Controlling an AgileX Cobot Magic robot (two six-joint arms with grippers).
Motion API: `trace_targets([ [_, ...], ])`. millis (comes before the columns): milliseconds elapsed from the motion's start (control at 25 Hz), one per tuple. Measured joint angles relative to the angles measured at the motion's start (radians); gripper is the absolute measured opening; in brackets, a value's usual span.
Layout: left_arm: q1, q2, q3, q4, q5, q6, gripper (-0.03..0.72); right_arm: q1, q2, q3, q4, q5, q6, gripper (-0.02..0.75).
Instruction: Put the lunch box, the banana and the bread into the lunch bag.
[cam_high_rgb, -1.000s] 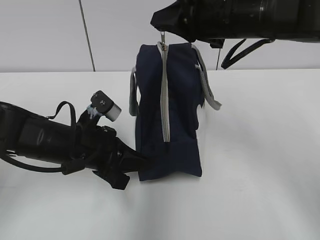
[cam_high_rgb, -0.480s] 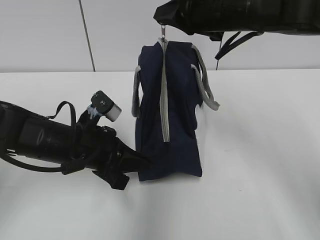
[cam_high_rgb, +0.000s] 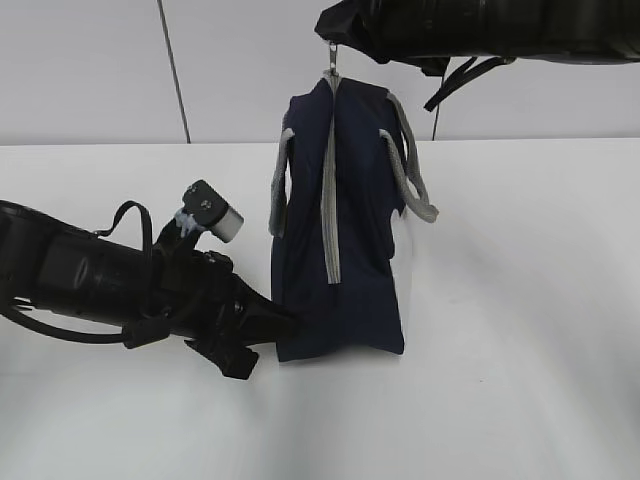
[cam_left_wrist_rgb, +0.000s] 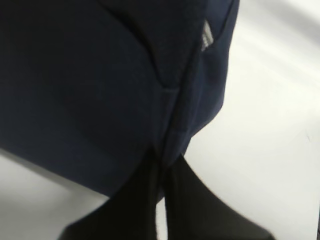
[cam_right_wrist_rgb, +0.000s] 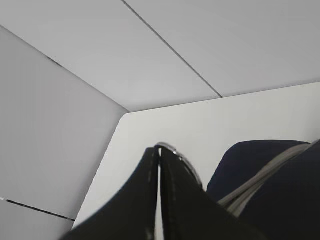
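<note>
Navy fabric fills the middle of the exterior view: the lunch bag (cam_high_rgb: 338, 225) stands on end on the white table (cam_high_rgb: 520, 300), its grey zipper (cam_high_rgb: 329, 190) running vertically down the side that faces the camera and closed along all the length that shows. Grey webbing handles (cam_high_rgb: 410, 165) hang off both flanks, and a pale panel shows along the bag's lower right edge. The right gripper (cam_high_rgb: 335, 38) comes in from the upper right, above the bag's top, its jaws pressed together on the metal ring pull (cam_high_rgb: 328, 62) that rises from the top of the zipper; in the right wrist view the ring (cam_right_wrist_rgb: 175, 152) curves out from between the closed black fingertips (cam_right_wrist_rgb: 150, 165), with the bag's navy cloth and a grey strap below it at the lower right. The left gripper (cam_high_rgb: 285, 322) lies low over the table on the left, its tip against the bag's lower left corner. In the left wrist view its jaws are nearly shut, with a fold of the navy fabric (cam_left_wrist_rgb: 165, 145) running down between them, so it seems to pinch the bag's bottom seam, though the close, dark view leaves the exact hold unclear.
</note>
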Motion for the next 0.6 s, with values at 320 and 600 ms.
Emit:
trace_targets([
  [320,0.011,0.000,0.000,0.003,0.053,-0.134,0.008,-0.006,0.000,-0.005,-0.099,0.160,0.035,-0.016],
  [600,0.093,-0.099,0.007,0.099,0.164,-0.482,0.290,-0.008,0.000,-0.010,-0.298,0.239,0.130,-0.016],
])
